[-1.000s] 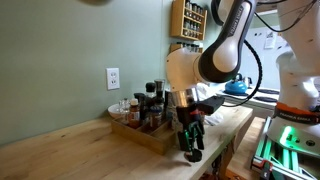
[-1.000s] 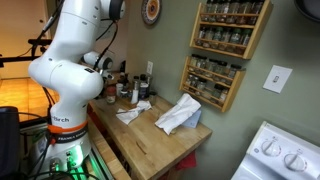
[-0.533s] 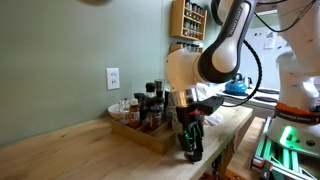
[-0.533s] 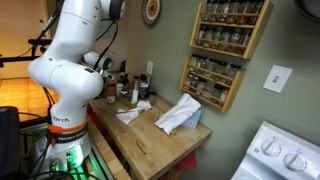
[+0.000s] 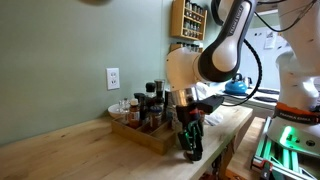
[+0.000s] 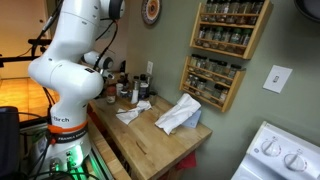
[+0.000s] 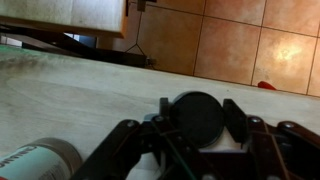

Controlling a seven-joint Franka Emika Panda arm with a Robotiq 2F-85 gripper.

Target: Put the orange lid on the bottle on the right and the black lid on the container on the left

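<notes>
In the wrist view the black lid (image 7: 197,118), round and flat, lies on the pale wooden counter (image 7: 90,85). My gripper (image 7: 198,120) is shut on it, one finger at each side of its rim. In an exterior view the gripper (image 5: 190,150) points straight down at the counter's front edge. A small orange-red sliver at the counter's far edge looks like something below the counter top (image 7: 265,86). A pale-sided jar (image 7: 40,160) pokes in at the lower left; I cannot tell whether it is the bottle or the container.
A wooden tray (image 5: 150,137) packed with several spice bottles stands behind the gripper near the wall, with a white bowl (image 5: 118,108) beside it. A crumpled cloth (image 6: 178,115) lies on the counter. Spice racks (image 6: 225,35) hang on the wall. A tiled floor (image 7: 240,45) lies beyond the counter edge.
The fingers have closed in onto the black lid. The arm has stayed almost still above the counter's front edge.
</notes>
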